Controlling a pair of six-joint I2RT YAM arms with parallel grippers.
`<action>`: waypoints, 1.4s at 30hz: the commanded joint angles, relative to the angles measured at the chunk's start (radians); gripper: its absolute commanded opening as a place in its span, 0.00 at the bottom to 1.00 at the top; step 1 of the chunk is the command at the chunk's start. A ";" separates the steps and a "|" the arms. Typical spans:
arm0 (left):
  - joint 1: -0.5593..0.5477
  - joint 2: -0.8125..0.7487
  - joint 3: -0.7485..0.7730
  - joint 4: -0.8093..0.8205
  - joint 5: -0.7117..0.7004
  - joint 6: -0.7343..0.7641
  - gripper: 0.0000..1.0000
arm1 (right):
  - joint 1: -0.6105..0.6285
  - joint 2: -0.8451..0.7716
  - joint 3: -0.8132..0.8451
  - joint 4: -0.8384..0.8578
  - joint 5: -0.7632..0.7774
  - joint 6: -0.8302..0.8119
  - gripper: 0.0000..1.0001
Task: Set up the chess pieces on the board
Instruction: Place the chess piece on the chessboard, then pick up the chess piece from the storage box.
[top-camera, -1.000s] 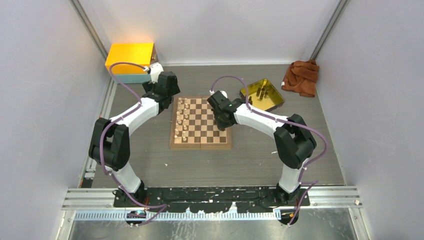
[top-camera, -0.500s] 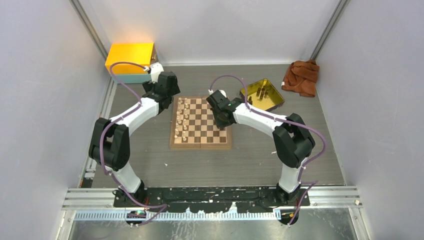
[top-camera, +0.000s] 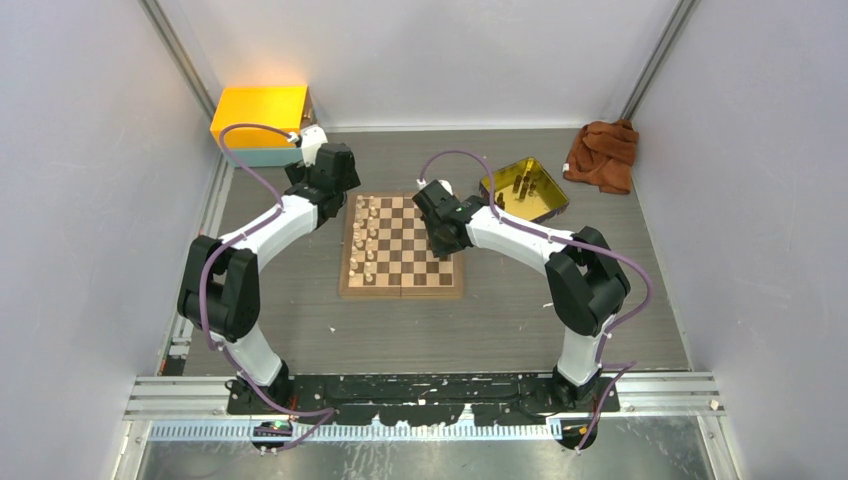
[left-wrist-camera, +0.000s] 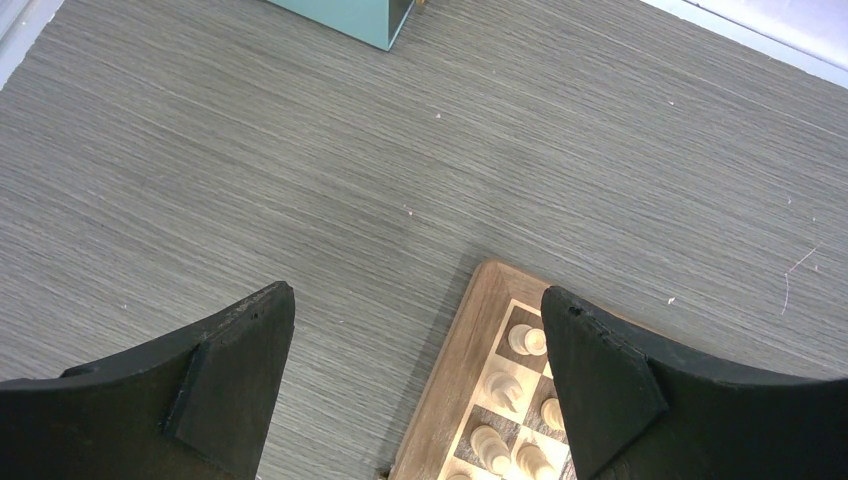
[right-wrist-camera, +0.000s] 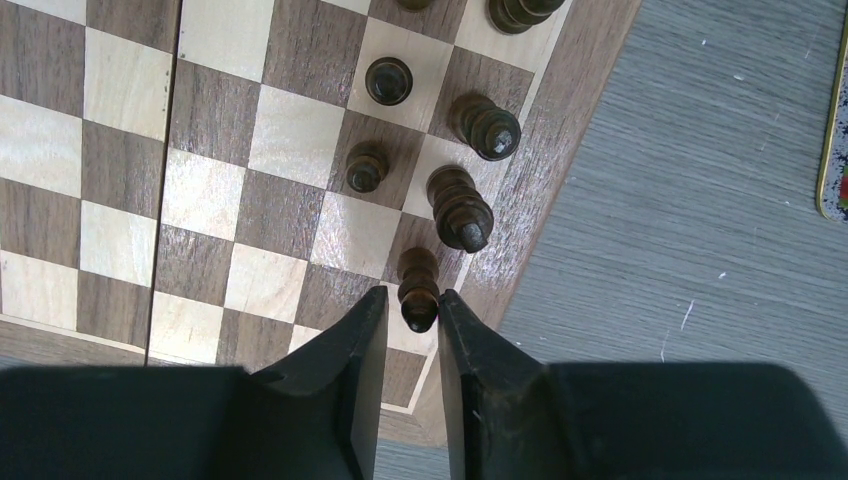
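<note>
Where the board (right-wrist-camera: 560, 130) border meets bare table (right-wrist-camera: 700, 200), the right gripper (right-wrist-camera: 412, 296) is opening around 1 dark piece (right-wrist-camera: 418, 280); the left gripper (left-wrist-camera: 415, 292) is held released beside the board's corner, near pale pieces (left-wrist-camera: 527, 340).

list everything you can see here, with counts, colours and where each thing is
board: one, light and dark brown checks, table centre
cream chess pieces: too small to count, two files along the board's left side
dark chess pieces: at least seven in the right wrist view, dark brown, board's right edge
yellow tray: one, back right, beside the board
tray pieces: a few, dark, inside the tray
cloth: one, rust brown, back right corner
box: one, yellow top, teal base, back left
table: one, grey woodgrain
left gripper: one, black, open, over the board's far left corner
right gripper: one, black, opening around one dark piece
</note>
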 joint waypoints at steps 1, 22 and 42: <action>-0.003 -0.024 0.003 0.051 -0.019 0.006 0.93 | 0.004 -0.006 0.039 0.010 0.017 -0.006 0.32; -0.005 -0.028 0.014 0.048 -0.021 0.007 0.93 | 0.004 -0.091 0.114 -0.048 0.043 -0.022 0.33; -0.011 -0.020 0.043 0.043 -0.017 0.009 0.93 | -0.346 -0.050 0.288 -0.034 0.088 0.001 0.41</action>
